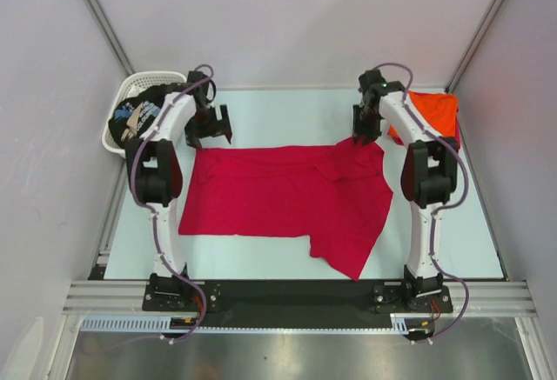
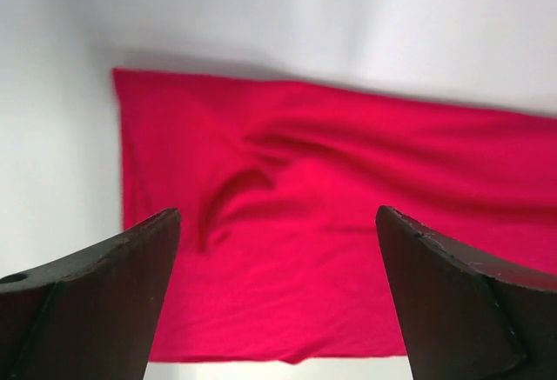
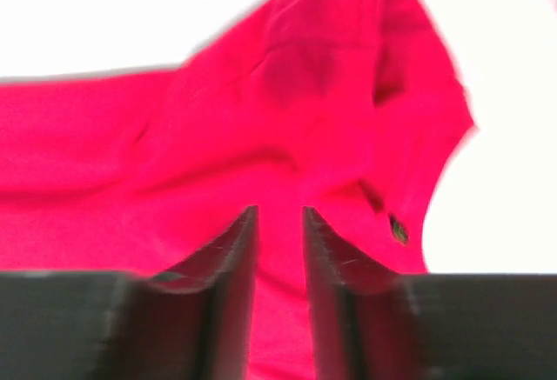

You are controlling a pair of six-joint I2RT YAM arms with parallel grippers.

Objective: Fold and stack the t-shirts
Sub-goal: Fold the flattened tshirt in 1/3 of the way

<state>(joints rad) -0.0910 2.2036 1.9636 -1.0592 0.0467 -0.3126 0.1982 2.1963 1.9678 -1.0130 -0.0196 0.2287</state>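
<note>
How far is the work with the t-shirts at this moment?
Done: the orange t-shirt lies folded at the far right corner. In hand: the red t-shirt lies spread out, left pincer and right pincer near its far edge. Remaining: the black t-shirt sits in the white basket.

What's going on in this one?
Two robot arms are working on a crimson t-shirt spread across the table. The left gripper hovers wide open over its far left corner; the right gripper, jaws narrowly apart, sits at its far right corner. An orange t-shirt lies folded at far right; a black one sits in the basket at far left.
</note>
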